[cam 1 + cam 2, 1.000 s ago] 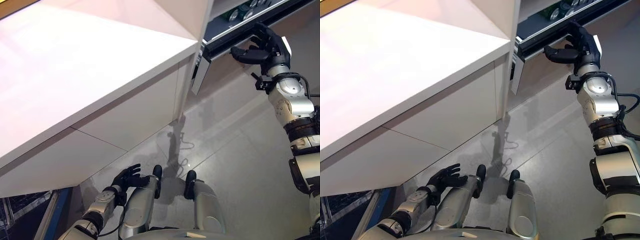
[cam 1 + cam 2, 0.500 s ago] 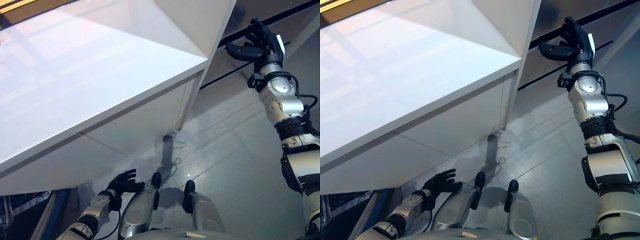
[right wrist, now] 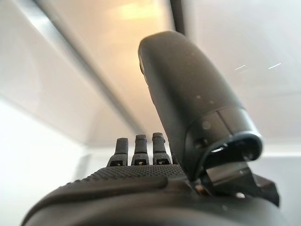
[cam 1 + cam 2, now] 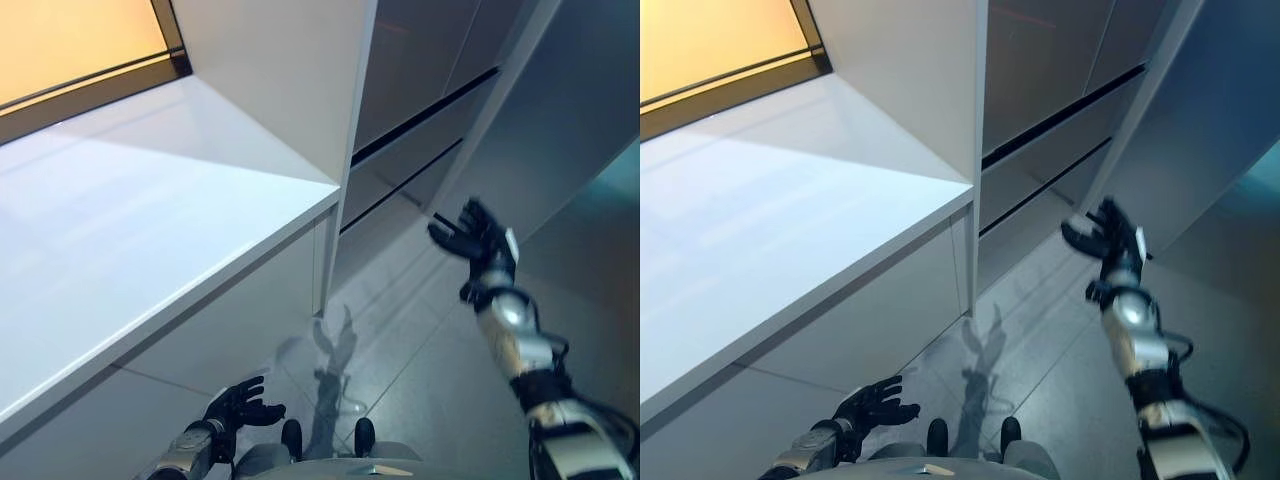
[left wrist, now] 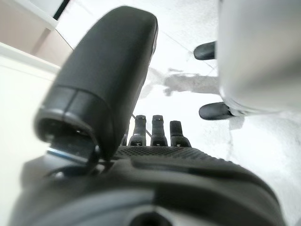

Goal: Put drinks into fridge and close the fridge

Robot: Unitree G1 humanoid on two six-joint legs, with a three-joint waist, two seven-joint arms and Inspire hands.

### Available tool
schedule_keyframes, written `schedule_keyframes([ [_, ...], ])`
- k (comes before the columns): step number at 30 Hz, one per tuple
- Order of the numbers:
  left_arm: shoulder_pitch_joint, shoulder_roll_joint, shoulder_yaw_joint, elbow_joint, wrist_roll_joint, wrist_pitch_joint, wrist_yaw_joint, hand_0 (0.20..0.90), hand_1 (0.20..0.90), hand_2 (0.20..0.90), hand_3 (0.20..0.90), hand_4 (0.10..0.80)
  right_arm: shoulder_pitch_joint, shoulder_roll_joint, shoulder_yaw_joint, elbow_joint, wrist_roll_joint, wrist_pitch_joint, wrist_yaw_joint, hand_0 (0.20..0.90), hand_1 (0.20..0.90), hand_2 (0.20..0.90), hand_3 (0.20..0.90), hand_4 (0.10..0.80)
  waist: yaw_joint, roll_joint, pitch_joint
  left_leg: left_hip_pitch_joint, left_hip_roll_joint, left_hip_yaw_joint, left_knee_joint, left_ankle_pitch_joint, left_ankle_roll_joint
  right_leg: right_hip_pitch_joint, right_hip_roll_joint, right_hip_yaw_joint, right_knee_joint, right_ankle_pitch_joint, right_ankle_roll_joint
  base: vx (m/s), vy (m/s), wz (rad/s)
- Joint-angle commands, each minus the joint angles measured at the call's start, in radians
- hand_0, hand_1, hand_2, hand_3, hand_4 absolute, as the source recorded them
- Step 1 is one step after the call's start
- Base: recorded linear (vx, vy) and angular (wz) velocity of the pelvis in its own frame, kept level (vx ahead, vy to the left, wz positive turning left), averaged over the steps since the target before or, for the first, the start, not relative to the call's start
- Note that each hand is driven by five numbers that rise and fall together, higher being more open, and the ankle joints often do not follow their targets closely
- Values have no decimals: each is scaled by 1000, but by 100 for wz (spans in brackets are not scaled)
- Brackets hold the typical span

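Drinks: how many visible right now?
0. None shows in any view. The fridge drawers look shut, so any drinks inside are hidden. The right hand is open and empty in front of them; the left hand hangs open, low by the counter.

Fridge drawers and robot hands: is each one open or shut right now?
Fridge drawers: pushed in, fronts flush, only thin dark gaps between them; no drinks showing.
Right hand: open, fingers spread, held in the air away from the fridge, holding nothing.
Left hand: open, fingers relaxed, low beside the white counter, holding nothing.
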Motion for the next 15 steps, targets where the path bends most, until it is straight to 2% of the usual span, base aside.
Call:
schedule_keyframes([
  [1, 14, -4, 20, 56, 10, -41, -15, 900, 900, 900, 900, 800, -44, -2, 38, -7, -83, -91, 51, 900, 900, 900, 900, 800, 1, -4, -63, -25, 1, 36, 18, -54, 0, -20, 25, -20, -1, 35, -8, -36, -47, -9],
  [7, 11, -21, 50, 150, 0, -63, -45, 900, 900, 900, 900, 800, 3, 84, 95, 325, -153, -23, 214, 900, 900, 900, 900, 800, 11, -3, -88, -6, 5, 36, 1, -48, -7, 13, 34, -50, -27, 26, -17, -12, -25, 4],
  [9, 2, -30, 58, 185, 11, -69, -55, 900, 900, 900, 900, 800, 1, 108, 112, 512, -185, 19, 267, 900, 900, 900, 900, 800, 22, -1, -95, -4, 5, 27, 0, -45, -7, 24, 36, -65, -28, 20, -21, 14, -19, 16],
  [11, -3, -35, 59, 197, 19, -70, -62, 900, 900, 900, 900, 800, 0, 123, 108, 599, -211, 33, 294, 900, 900, 900, 900, 800, 28, 1, -96, -3, 4, 22, 3, -45, -7, 30, 36, -72, -28, 18, -23, 17, -7, 7],
  [15, -11, -52, 54, 222, 39, -78, -75, 900, 900, 900, 900, 800, 1, 159, 102, 728, -265, 116, 328, 900, 900, 900, 900, 800, 38, 9, -99, 2, 0, 6, 8, -47, -3, 42, 37, -85, -24, 10, -29, 26, 3, 19],
])
